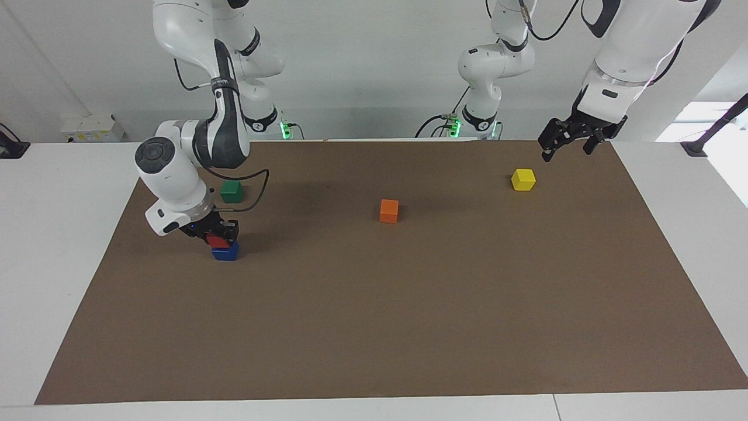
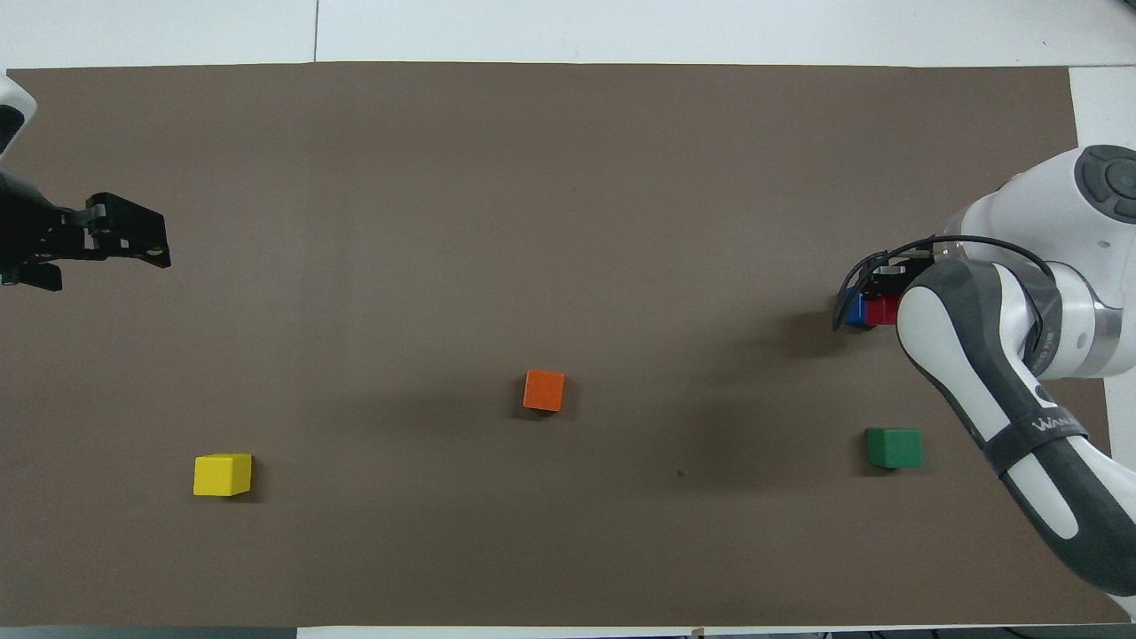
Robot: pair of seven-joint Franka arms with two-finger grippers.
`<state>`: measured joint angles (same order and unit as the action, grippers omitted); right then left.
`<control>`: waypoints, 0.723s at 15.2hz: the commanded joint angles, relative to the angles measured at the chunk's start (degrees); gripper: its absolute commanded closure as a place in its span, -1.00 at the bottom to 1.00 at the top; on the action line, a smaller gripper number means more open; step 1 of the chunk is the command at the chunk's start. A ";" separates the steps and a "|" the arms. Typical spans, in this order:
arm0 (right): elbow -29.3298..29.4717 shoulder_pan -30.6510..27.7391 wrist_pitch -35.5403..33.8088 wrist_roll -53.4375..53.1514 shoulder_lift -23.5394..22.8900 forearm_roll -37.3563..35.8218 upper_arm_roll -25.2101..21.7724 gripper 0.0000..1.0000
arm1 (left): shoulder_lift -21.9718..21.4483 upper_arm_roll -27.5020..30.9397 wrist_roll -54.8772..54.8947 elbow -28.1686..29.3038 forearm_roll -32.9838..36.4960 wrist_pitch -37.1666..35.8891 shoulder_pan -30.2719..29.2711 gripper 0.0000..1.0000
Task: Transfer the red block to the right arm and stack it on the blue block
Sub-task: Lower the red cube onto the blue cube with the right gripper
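My right gripper [image 1: 219,238] is shut on the red block [image 1: 218,241] and holds it right on top of the blue block [image 1: 225,252], at the right arm's end of the brown mat. From overhead, only slivers of the red block [image 2: 882,310] and the blue block [image 2: 854,311] show past the right arm. My left gripper [image 1: 562,140] hangs open and empty in the air above the mat at the left arm's end, well away from the yellow block; in the overhead view the left gripper [image 2: 133,241] shows at the picture's edge.
A green block [image 1: 231,191] lies nearer to the robots than the blue one. An orange block [image 1: 389,211] sits mid-mat and a yellow block [image 1: 523,179] toward the left arm's end. The brown mat [image 1: 374,327] covers most of the white table.
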<state>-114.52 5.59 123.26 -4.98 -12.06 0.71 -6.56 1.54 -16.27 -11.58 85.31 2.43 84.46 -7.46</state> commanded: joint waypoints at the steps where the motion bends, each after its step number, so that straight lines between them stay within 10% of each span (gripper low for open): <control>1: -0.44 -1.02 1.54 -0.47 -0.59 -1.59 0.49 1.00 | -1.63 1.77 5.77 1.97 1.08 0.44 1.05 -1.00; 11: -0.35 -1.90 1.54 -0.12 -0.60 2.45 0.58 1.00 | -0.92 11.09 6.40 0.47 -1.55 2.02 8.96 -1.00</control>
<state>-114.50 4.59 123.80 -4.98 -12.69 1.57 -6.58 1.35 -6.56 -6.16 85.44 1.91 85.56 0.43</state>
